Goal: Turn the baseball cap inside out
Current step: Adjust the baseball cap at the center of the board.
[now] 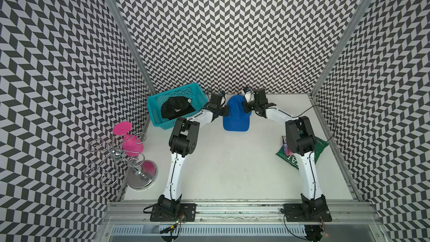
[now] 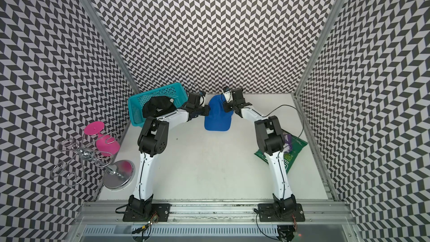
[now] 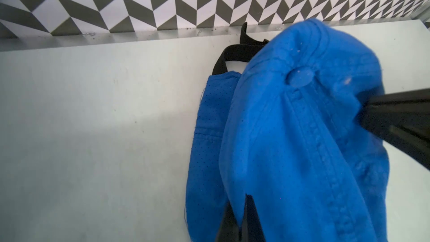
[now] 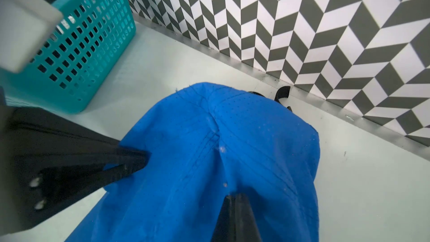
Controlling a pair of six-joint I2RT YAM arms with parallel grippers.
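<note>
Pinching both flanks of the crown is the step in hand, as I read it.

- Position: baseball cap (image 1: 236, 115) lies at the far edge of the table (image 1: 232, 173), about midway along it. Its brim points toward the near edge and its black strap (image 3: 229, 54) toward the far wall.
- Left gripper (image 1: 226, 111): clenched on the left side of the crown. The left wrist view shows its fingers (image 3: 251, 217) closed with blue cloth nipped between them.
- Right gripper (image 1: 244, 106): clenched on the opposite side, with cloth caught the same way in the right wrist view.
- Crown state: the top button (image 3: 300, 81) faces outward, so I judge the cap is not yet turned.

Notes for doing it well:
- Both pinches look thin, only a fold of fabric each, so a hard tug would likely slip. Load them slowly and evenly.
- Raise the crown off the table first, so the opening underneath can spread.
- Keep one grip as the anchor near the sweatband. Use the other to drive the crown down through the opening rather than only pulling sideways.
- The brim should stay stiff, so expect only the soft panels to invert.
- The teal basket (image 1: 172, 90), holding a black cap (image 1: 174, 109), stands at the far-left corner just beside the left arm. Keep that elbow from swinging into it.
</note>
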